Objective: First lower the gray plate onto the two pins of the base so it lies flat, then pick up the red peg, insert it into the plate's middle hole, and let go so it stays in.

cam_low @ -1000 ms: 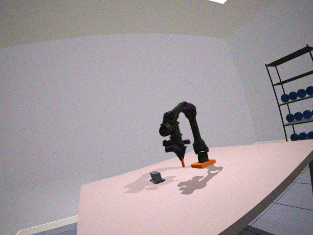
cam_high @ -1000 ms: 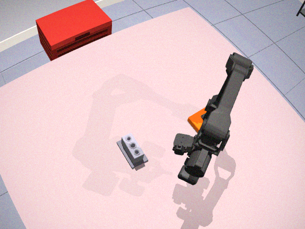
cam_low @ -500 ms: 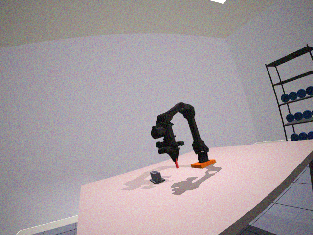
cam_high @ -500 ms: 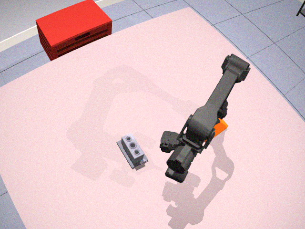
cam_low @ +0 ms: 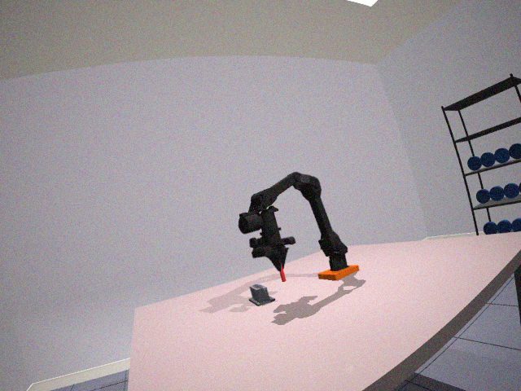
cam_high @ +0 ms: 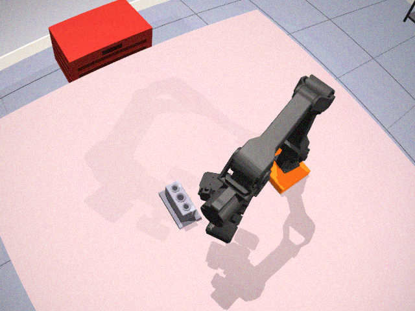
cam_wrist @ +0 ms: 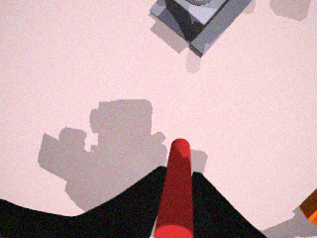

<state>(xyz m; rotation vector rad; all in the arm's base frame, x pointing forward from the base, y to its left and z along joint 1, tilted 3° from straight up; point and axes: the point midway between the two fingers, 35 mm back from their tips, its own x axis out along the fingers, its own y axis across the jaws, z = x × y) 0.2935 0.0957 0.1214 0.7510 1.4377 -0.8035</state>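
The gray plate (cam_high: 189, 212) (cam_low: 258, 292) (cam_wrist: 207, 15) is a block with three holes in a row along its top. It stands on the gray base (cam_high: 181, 225) (cam_low: 271, 299) (cam_wrist: 218, 37), whose flat rim shows around it; the plate looks level, and the pins cannot be made out. The middle hole looks empty. My gripper (cam_low: 281, 265) (cam_wrist: 178, 177) is shut on the red peg (cam_low: 282, 275) (cam_wrist: 178, 193). The peg points downward, slightly tilted in the exterior view, above the table and off to the arm side of the base. In the top view the arm hides the peg and fingertips.
The arm's orange mount (cam_high: 290, 179) (cam_low: 339, 272) sits behind the gripper, and its corner shows in the wrist view (cam_wrist: 311, 208). A red cabinet (cam_high: 100, 30) stands beyond the table's edge. A shelf rack (cam_low: 475, 101) with blue round things stands far right. Arm shadows cross the pink table (cam_high: 201, 67).
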